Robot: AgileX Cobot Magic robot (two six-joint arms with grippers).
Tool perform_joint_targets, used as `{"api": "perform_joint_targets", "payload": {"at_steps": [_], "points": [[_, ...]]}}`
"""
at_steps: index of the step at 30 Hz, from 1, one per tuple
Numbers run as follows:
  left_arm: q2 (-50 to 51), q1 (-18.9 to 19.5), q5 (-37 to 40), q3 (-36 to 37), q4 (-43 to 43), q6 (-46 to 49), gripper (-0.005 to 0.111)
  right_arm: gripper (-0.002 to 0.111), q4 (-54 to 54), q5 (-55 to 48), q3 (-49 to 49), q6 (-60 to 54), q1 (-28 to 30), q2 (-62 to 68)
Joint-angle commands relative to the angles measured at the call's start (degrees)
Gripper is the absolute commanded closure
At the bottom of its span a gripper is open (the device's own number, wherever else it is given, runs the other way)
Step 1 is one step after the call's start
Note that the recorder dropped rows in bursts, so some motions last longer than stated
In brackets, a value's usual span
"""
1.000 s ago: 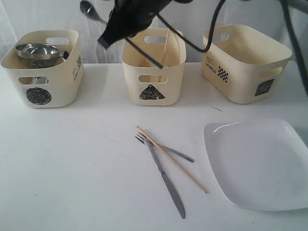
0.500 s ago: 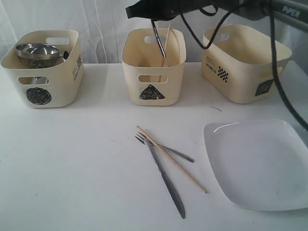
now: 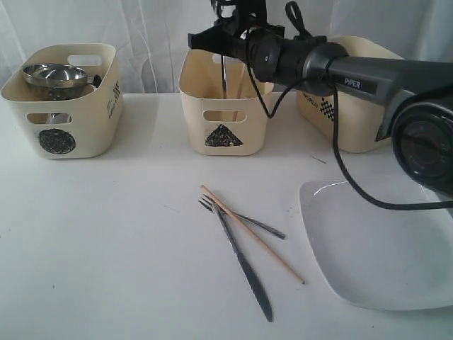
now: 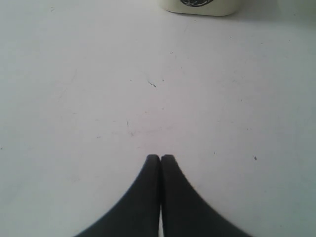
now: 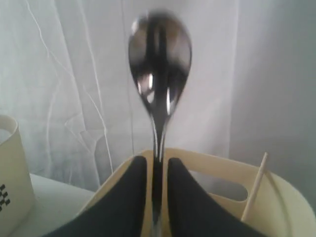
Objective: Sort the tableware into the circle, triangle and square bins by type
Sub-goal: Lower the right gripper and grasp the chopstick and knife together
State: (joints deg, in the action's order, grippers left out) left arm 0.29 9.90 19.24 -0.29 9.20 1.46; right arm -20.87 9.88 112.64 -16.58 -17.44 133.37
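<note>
My right gripper (image 3: 228, 37) hovers over the triangle bin (image 3: 225, 106). Its jaws stand slightly apart around the steel spoon's handle (image 3: 224, 74), with slim gaps on both sides. The spoon (image 5: 159, 59) stands upright between the fingers of the right gripper (image 5: 153, 160), its lower end inside the bin. A wooden chopstick (image 5: 254, 192) leans in that bin. On the table lie a fork (image 3: 265, 228), a knife (image 3: 251, 280), another chopstick (image 3: 279, 261) and the white plate (image 3: 386, 241). The circle bin (image 3: 64, 127) holds a steel bowl (image 3: 55, 74). My left gripper (image 4: 160, 157) is shut and empty above bare table.
The square bin (image 3: 361, 99) stands at the back right, behind the right arm's black cable. A white curtain hangs behind the three bins. The plate reaches the table's right front area, and the loose cutlery lies crossed in the middle.
The right arm has come down lower over the triangle bin. The spoon has turned to hang straight down into it, and the jaws have parted a little.
</note>
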Motion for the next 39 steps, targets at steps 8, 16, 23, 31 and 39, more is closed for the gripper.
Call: {"api": "perform_joint_targets", "payload": {"at_steps": [8, 16, 23, 31, 39], "points": [[-0.29, 0.03, 2.21, 0.29, 0.52, 0.05, 0.107, 0.095, 1.34, -24.15, -0.17, -1.60, 1.33, -7.73], [-0.29, 0.03, 2.21, 0.29, 0.52, 0.05, 0.107, 0.108, 10.40, -65.93, -0.47, -1.60, -1.21, -11.75], [-0.29, 0.03, 2.21, 0.29, 0.52, 0.05, 0.107, 0.108, 16.60, -70.34, -12.30, 1.89, -7.08, -14.80], [-0.29, 0.03, 2.21, 0.29, 0.52, 0.05, 0.107, 0.104, 18.07, -66.19, -15.46, 1.21, -7.21, -12.13], [-0.29, 0.03, 2.21, 0.29, 0.52, 0.05, 0.107, 0.064, 13.37, -66.33, -15.46, -3.58, -8.26, -9.55]]}}
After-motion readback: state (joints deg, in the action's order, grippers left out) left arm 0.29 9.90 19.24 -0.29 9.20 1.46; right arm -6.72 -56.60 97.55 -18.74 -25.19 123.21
